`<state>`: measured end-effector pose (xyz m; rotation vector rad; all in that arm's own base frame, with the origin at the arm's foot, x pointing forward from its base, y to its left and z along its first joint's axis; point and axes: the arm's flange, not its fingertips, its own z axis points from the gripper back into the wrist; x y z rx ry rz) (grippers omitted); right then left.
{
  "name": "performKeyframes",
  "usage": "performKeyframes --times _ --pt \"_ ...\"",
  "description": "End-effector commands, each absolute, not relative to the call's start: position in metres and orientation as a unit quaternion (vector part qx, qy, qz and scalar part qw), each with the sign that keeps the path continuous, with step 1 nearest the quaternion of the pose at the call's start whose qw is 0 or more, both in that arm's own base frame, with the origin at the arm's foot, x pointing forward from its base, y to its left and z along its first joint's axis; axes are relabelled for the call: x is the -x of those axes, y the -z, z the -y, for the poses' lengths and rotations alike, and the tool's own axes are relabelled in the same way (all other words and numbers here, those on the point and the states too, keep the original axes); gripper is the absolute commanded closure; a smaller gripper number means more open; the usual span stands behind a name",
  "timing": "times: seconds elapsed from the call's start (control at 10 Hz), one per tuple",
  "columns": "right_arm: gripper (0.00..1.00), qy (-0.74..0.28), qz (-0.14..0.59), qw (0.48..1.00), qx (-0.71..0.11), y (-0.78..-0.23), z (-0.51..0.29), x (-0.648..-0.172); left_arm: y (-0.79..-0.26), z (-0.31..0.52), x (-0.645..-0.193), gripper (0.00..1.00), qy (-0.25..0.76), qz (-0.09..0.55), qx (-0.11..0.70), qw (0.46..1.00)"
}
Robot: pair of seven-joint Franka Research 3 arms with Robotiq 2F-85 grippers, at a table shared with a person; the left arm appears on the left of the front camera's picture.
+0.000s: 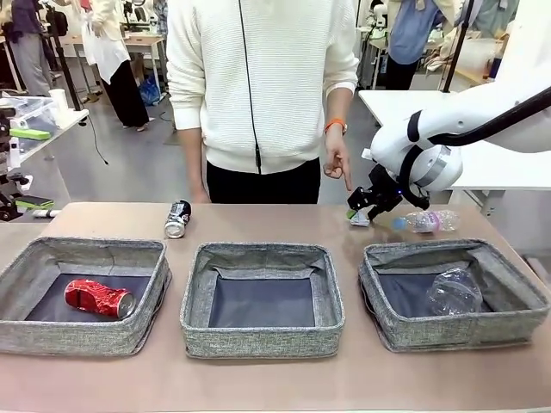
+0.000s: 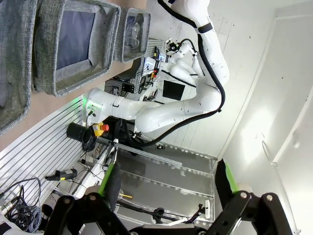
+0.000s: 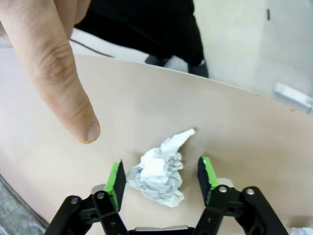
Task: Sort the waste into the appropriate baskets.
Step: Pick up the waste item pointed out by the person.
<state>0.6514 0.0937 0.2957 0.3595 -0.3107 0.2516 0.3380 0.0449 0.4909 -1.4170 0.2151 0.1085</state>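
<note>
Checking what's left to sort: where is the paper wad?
In the right wrist view the paper wad lies on the table between the right gripper's open fingers, beside the person's pointing finger; behind the right basket, beside the clear bottle.

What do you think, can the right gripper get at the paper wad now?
Probably yes: the right gripper is open, straddling the paper wad on the table; the person's finger points beside it, not between.

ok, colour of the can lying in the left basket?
Red. The can lies in the left basket; front view shows it best.
</note>
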Motion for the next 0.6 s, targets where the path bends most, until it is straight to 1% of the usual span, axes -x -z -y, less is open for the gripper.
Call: performKeyframes --times 0.0,0.1,0.5 --pt "0.65 -0.137 0.157 0.963 -0.172 -0.2994 -0.09 -0.6509 -0.4954 -0.0441 -0.3364 0.0 -0.052 -0.1 0.655 0.747" --pt "1.0 -0.131 0.159 0.963 -0.172 -0.2993 -0.0896 -0.6509 -0.4954 -0.0441 -0.3364 0.0 -0.052 -0.1 0.655 0.747" --pt "1.0 -0.13 0.16 0.963 -0.174 -0.3009 -0.0861 -0.6472 -0.4954 -0.0441 -0.3364 0.0 -0.052 -0.1 0.655 0.747"
